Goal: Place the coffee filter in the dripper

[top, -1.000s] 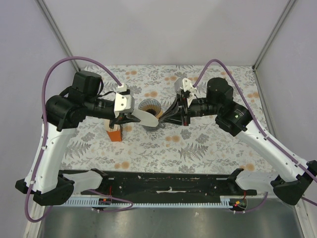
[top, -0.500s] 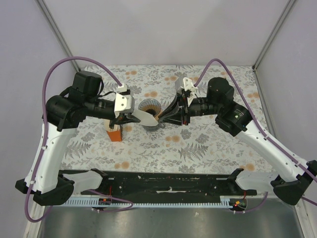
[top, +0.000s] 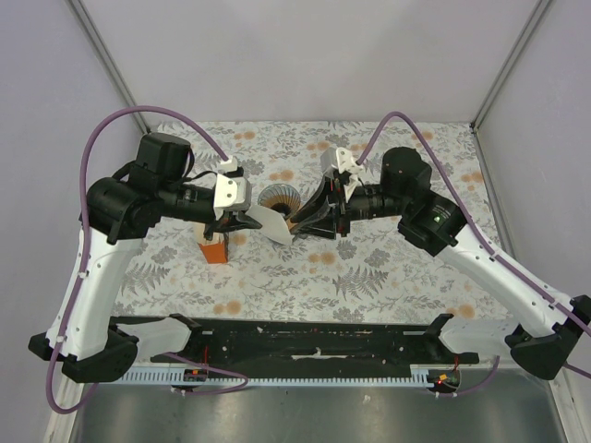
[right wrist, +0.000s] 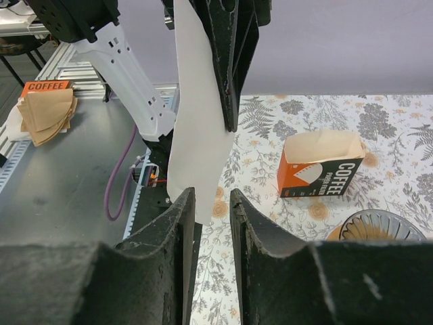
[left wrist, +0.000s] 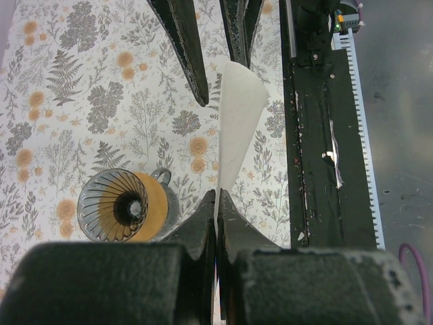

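Observation:
My left gripper (top: 246, 220) is shut on the coffee filter (top: 275, 224), a flat white paper cone held on edge above the table. The left wrist view shows the filter (left wrist: 237, 122) pinched between the shut jaws of that gripper (left wrist: 216, 198). The dripper (top: 279, 197), orange-tan with a dark ribbed cone, sits just behind the filter; it also shows in the left wrist view (left wrist: 125, 206). My right gripper (top: 301, 220) is open, its fingers at the filter's free end. In the right wrist view the filter (right wrist: 196, 135) hangs just ahead of the open right gripper (right wrist: 210, 198).
An orange coffee filter packet (top: 214, 247) stands left of the dripper, also in the right wrist view (right wrist: 318, 166). The dripper rests on a clear glass cup (left wrist: 166, 196). A black rail (top: 314, 341) runs along the near table edge. Brown filters (right wrist: 44, 112) lie off the table.
My right gripper has moved left, closer to the filter's free end. The left gripper has stayed shut on the filter, which has tilted slightly.

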Controlling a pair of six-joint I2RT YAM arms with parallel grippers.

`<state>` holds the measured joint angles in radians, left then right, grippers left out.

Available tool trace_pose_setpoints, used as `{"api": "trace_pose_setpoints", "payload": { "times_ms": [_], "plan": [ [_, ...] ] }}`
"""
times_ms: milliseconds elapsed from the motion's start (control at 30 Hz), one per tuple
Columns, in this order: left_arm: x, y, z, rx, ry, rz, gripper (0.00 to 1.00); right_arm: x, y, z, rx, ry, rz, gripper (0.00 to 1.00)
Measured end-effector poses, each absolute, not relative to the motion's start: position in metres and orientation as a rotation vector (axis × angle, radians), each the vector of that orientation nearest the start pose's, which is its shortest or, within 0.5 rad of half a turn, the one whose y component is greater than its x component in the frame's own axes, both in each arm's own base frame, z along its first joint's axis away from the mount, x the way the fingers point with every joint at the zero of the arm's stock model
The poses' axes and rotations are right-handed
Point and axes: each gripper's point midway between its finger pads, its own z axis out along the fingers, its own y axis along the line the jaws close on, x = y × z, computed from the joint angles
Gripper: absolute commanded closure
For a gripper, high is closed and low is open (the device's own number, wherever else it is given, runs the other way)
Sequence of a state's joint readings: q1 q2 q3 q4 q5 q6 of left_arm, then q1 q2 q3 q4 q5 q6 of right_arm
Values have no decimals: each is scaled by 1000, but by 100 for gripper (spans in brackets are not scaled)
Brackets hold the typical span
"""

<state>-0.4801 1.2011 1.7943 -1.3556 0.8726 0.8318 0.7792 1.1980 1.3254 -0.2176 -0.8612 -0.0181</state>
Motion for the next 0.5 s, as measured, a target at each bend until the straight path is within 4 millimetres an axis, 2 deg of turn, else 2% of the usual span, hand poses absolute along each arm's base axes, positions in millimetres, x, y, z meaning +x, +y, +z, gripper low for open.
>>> {"api": "trace_pose_setpoints", "payload": {
  "times_ms": [500],
  "plan": [
    [149,-206,380,1605,1406,-795,98,150,335,381,-1302,1294,1254,68]
  ]
}}
